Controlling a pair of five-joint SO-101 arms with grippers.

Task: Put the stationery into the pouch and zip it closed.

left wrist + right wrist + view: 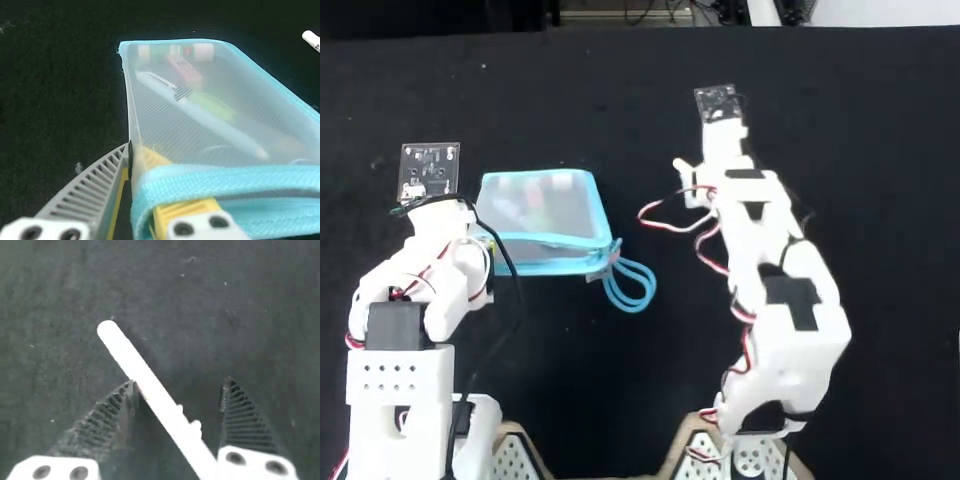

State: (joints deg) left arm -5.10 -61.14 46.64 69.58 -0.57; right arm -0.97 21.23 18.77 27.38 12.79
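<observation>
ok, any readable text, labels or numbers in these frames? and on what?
None readable.
pouch: no print on the mesh or the blue trim; the items inside show no legible marks.
white pen between the right claw fingers: plain barrel, no text.
circuit board atop the left arm, high view: markings too small to read.

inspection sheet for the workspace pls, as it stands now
Surface: black table, cloth-covered.
Job's things: pouch, translucent with turquoise trim, stationery inside; loop strap lying on the table; white pen outside the pouch.
Clutter: nothing seen.
Grippers: left gripper, jaws clamped on the pouch's corner; right gripper, jaws open astride the white pen.
Cables: red and white wires loose beside the right arm.
Surroundings: pale strip beyond the table's far edge, details unclear.
</observation>
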